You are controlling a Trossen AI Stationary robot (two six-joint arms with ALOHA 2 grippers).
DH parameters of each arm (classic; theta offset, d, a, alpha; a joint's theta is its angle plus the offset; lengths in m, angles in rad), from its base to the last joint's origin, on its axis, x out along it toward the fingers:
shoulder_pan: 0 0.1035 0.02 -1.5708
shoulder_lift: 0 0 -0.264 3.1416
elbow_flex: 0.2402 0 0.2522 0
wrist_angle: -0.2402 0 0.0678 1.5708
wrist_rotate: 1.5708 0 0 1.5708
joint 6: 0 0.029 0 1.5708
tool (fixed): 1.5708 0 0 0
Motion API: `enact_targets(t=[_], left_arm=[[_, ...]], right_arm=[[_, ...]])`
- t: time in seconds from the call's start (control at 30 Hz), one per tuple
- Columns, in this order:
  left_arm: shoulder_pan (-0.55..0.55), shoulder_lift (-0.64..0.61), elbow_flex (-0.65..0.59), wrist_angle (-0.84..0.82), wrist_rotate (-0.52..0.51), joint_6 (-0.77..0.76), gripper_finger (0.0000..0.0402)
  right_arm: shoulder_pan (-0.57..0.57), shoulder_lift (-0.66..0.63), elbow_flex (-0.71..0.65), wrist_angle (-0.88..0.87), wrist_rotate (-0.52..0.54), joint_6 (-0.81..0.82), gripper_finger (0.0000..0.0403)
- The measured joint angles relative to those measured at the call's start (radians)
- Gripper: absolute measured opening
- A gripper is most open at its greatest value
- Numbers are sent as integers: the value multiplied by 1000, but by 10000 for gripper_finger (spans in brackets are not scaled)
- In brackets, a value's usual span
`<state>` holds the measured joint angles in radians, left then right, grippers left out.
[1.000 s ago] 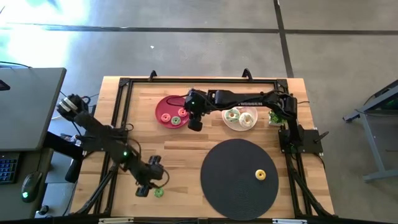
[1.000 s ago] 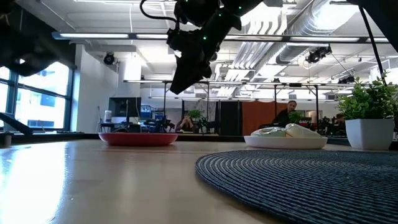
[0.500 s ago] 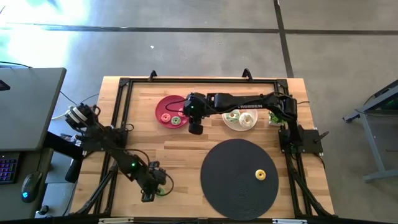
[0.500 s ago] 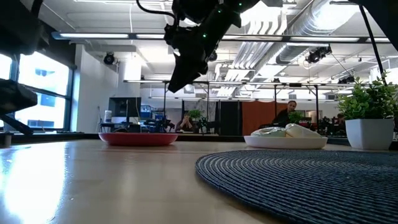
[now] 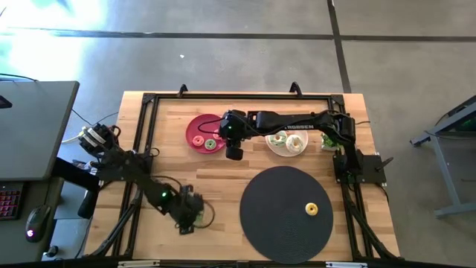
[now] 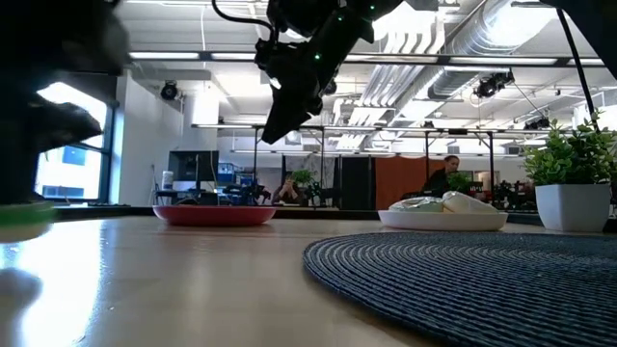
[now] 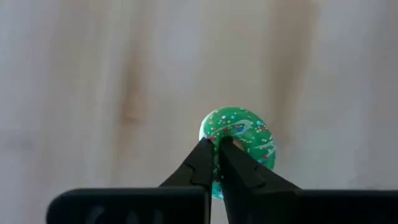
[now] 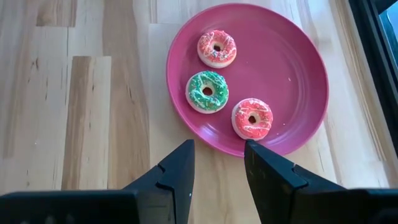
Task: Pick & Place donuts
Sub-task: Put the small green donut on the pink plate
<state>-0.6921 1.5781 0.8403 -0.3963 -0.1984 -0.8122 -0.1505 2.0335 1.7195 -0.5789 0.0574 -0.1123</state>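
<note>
While the left tool (image 7: pixel 216 144) pinches the green donut (image 7: pixel 239 140) by its rim, lift straight off the surface (image 7: pixel 93 74); the right tool (image 8: pixel 216 163) hangs open before the pink plate (image 8: pixel 298 74).

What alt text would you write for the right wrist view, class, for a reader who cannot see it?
A pink plate on a wooden table holds three frosted donuts: two pink, one green. The right end effector, fingers open, hovers above the plate's near edge.

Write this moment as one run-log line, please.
left gripper: shut on green sprinkled donut | right gripper: open above pink plate | yellow donut: black mat
</note>
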Motion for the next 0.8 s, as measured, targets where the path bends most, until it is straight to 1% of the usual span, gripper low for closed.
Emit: enact_targets(t=[0.07,0.17,0.23,0.37,0.47,0.63,0.7,0.8], left_arm=[[44,-4,40,-109,-32,8,17],[127,-5,94,-248,-67,91,23],[190,-5,120,-331,-82,190,19],[341,-6,151,-400,-114,388,5],[465,-16,154,-424,-132,511,3],[654,-70,156,-423,-135,700,3],[728,-107,156,-410,-133,773,3],[848,-153,156,-389,-119,865,3]], right_arm=[[0,0,0,0,0,5,130],[0,0,0,-5,0,5,130],[0,0,0,-10,0,6,130],[0,0,0,-76,18,13,130],[0,-3,0,-179,119,54,130],[0,-47,0,-385,388,140,130],[-2,-74,0,-460,463,185,130],[-13,-143,0,-512,542,236,130]])
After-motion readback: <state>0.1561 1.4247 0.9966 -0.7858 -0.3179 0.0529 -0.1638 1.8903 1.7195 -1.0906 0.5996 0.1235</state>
